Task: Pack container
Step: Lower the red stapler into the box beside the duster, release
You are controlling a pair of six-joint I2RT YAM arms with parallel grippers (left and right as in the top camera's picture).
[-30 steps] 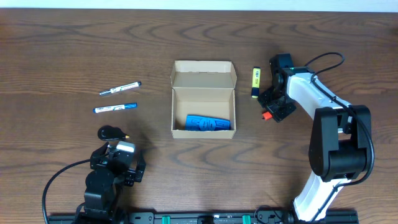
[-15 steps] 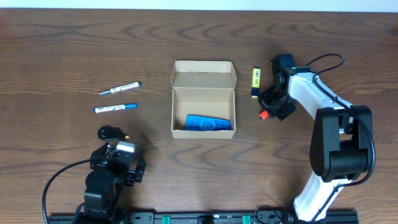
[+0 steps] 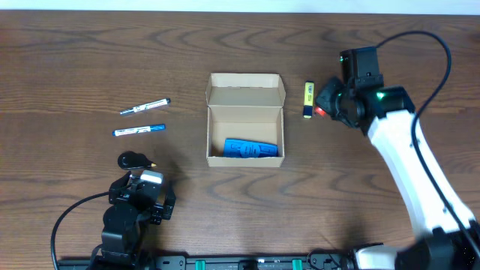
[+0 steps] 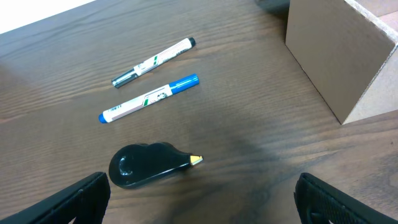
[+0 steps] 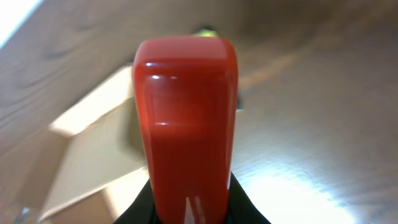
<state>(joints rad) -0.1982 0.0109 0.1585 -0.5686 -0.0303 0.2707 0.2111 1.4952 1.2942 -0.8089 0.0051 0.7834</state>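
Where red object (image 5: 185, 124) looms, container (image 5: 93, 146) blurs.

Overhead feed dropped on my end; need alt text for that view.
Open cardboard box sits mid-table with a blue item inside. The right gripper holds a red object right of it, beside a yellow highlighter. A black-tipped marker, a blue marker and a black dispenser lie left.

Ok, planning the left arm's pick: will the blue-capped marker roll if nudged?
Likely yes: the blue-capped marker looks round and slim, lying flat on the smooth table, so a sideways nudge could roll it. It seems stiff and probably light.
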